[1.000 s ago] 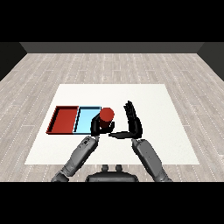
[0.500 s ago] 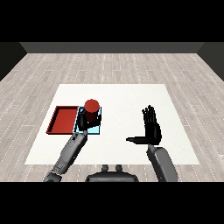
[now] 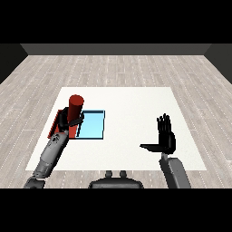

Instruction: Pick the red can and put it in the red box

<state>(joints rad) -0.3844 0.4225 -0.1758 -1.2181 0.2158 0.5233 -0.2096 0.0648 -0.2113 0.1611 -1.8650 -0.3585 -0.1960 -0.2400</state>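
A red can (image 3: 75,108) stands upright in my left hand (image 3: 71,122), whose fingers curl round its lower part. The can is held above the red tray (image 3: 59,120), which is mostly hidden behind the hand and forearm. The light blue tray (image 3: 92,124) lies just to the right of the red one. My right hand (image 3: 166,138) is open at the right side of the table, fingers straight up and thumb pointing left, holding nothing.
The white table (image 3: 131,108) stretches between the trays and my right hand. Grey wooden floor surrounds it. My left forearm (image 3: 50,154) comes in from the lower left, across the table's front left corner.
My left hand has carried the red can leftward, from over the light blue tray to over the red tray. My right hand has drawn back slightly to the right and toward me.
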